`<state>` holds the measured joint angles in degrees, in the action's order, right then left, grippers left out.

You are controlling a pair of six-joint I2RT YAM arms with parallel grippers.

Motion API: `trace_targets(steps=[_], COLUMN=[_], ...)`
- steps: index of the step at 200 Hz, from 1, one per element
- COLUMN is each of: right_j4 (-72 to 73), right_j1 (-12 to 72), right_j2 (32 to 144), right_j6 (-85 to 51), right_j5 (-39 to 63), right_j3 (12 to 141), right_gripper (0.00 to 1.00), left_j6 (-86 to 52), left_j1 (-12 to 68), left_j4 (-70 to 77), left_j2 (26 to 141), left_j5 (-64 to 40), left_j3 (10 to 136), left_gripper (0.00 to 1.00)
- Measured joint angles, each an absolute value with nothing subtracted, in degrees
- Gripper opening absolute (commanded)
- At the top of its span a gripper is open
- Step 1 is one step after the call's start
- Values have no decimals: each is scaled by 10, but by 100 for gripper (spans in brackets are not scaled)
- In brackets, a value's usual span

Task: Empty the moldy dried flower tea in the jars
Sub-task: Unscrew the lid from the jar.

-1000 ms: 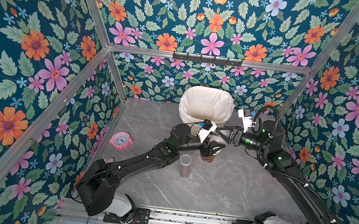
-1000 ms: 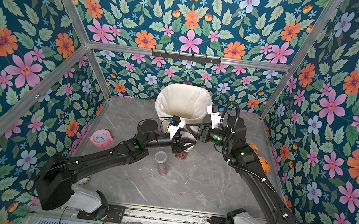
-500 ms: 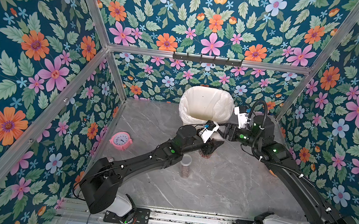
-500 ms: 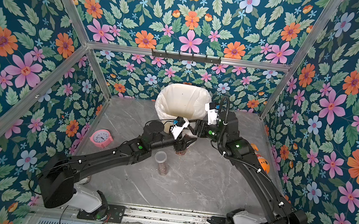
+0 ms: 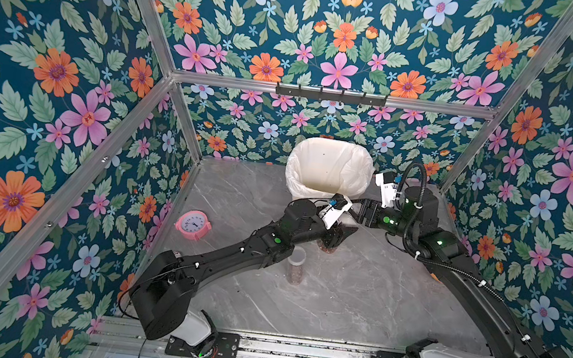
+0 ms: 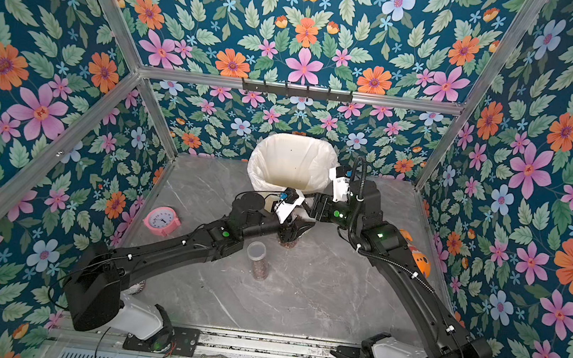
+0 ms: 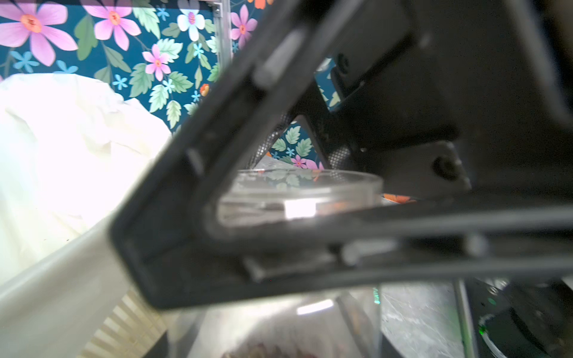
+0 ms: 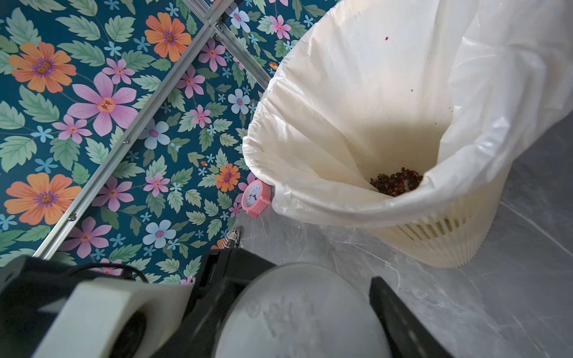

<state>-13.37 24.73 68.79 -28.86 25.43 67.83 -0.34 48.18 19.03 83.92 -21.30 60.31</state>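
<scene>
We hold the jar (image 6: 287, 240) in the left claw (image 5: 341, 232), lid (image 8: 297, 313) in the right claw (image 5: 353, 214); slipping could spill tea (image 7: 266, 352).

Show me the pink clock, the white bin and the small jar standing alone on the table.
pink clock (image 5: 192, 222), in a top view, on its dial.
white bin (image 8: 449, 245), in the right wrist view, on its ribbed wall.
small jar (image 5: 295, 268), in a top view, on its clear side.
</scene>
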Motion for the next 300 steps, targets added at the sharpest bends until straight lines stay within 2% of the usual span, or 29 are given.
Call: trace_targets(steps=[45,96,124,135,146,157,163,171,191,248,300], right_j4=[-76,2,32,45,54,46,33,10,-55,-274,-339], right_j1=[207,195,194,194,194,194,195,197,196,187,183], right_j2=[667,653,652,653,655,656,655,651,637,656,682], right_j6=[-290,-294,-293,-294,-293,-289,-283,-275,-250,-202,-228], right_j5=[394,503,552,573,590,595,595,591,553,418,405], right_j3=[637,605,599,596,597,604,611,623,665,728,760], right_gripper=[29,20,20,26,50,67,75,80,81,78,86], left_j6=[-36,-105,-137,-148,-152,-148,-143,-128,-62,137,318], left_j1=[448,435,433,433,433,432,432,433,437,442,446], left_j4=[186,210,227,233,236,233,229,220,179,46,25], left_j2=[821,815,815,815,815,811,808,802,794,804,794], left_j5=[-341,-467,-527,-548,-561,-563,-560,-554,-520,-313,-237], left_j3=[597,594,591,590,589,589,589,590,596,623,599], left_gripper=[54,54,55,55,55,55,55,55,55,54,55])
